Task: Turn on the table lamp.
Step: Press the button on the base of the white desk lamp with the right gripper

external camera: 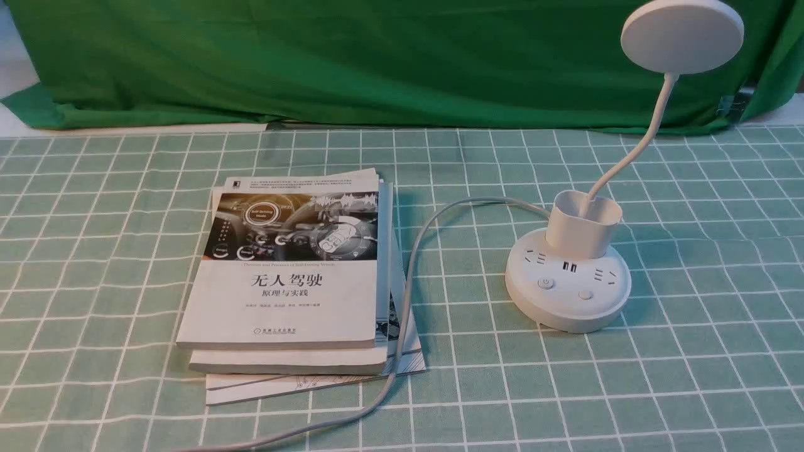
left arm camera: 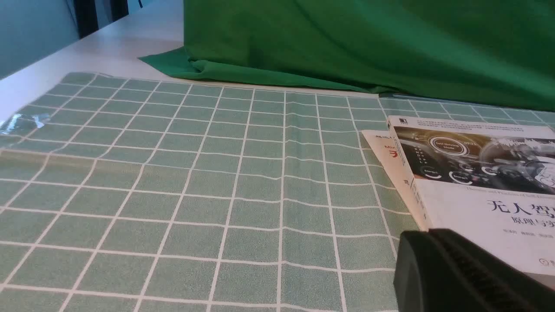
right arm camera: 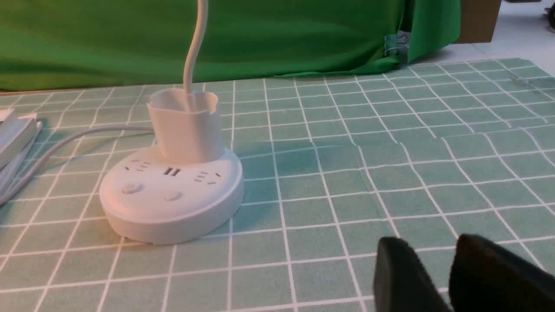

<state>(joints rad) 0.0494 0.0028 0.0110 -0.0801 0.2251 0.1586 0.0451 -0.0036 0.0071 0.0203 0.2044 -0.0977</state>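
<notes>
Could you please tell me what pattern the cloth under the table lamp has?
The tablecloth is pale green with a white grid, clearest in the front view.

A: What gets cropped?
B: The table lamp (external camera: pixel 568 285) loses the top of its head at the front view's upper edge; its cable (external camera: pixel 407 285) runs off the bottom; the left gripper (left arm camera: pixel 459 273) shows as one dark corner, jaws untellable.
A: The right gripper (right arm camera: pixel 438 264)?
B: Fingertips only; the rest is cut off.

The front view looks down across the tablecloth (external camera: pixel 691 376). The low left wrist view shares the books (left arm camera: pixel 477 208); the right shares the table lamp (right arm camera: pixel 173 203).
</notes>
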